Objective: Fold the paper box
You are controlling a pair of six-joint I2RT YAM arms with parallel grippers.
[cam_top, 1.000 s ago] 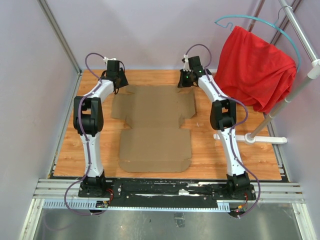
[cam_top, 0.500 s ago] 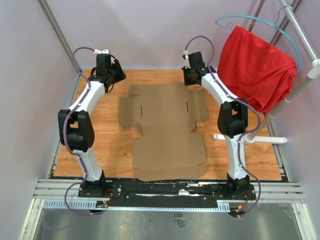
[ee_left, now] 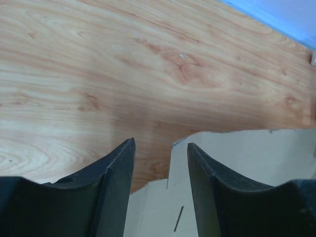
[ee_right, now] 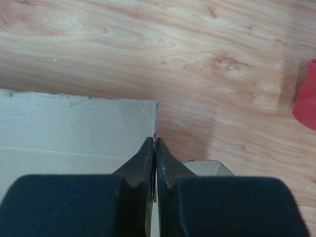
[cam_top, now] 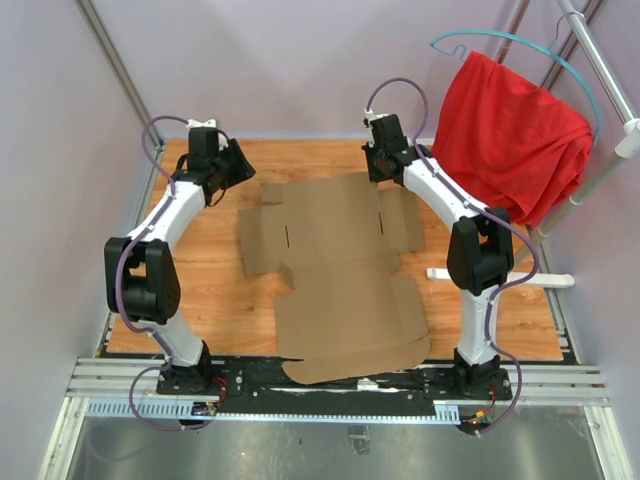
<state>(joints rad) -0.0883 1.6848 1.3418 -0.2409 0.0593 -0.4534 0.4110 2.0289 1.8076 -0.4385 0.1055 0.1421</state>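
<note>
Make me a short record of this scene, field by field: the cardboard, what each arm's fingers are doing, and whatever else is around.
paper box: unfolded brown sheet lying on the wooden table, near edge overhanging the black rail
left gripper: fingers open at the sheet's far-left corner, nothing clamped
right gripper: fingers shut on the sheet's far-right edge
red cloth: hanging on a teal hanger, right of the table
fold progress: no flap folded up yet

Top high, rear; wrists close, downward; all share paper box (cam_top: 340, 270).
</note>
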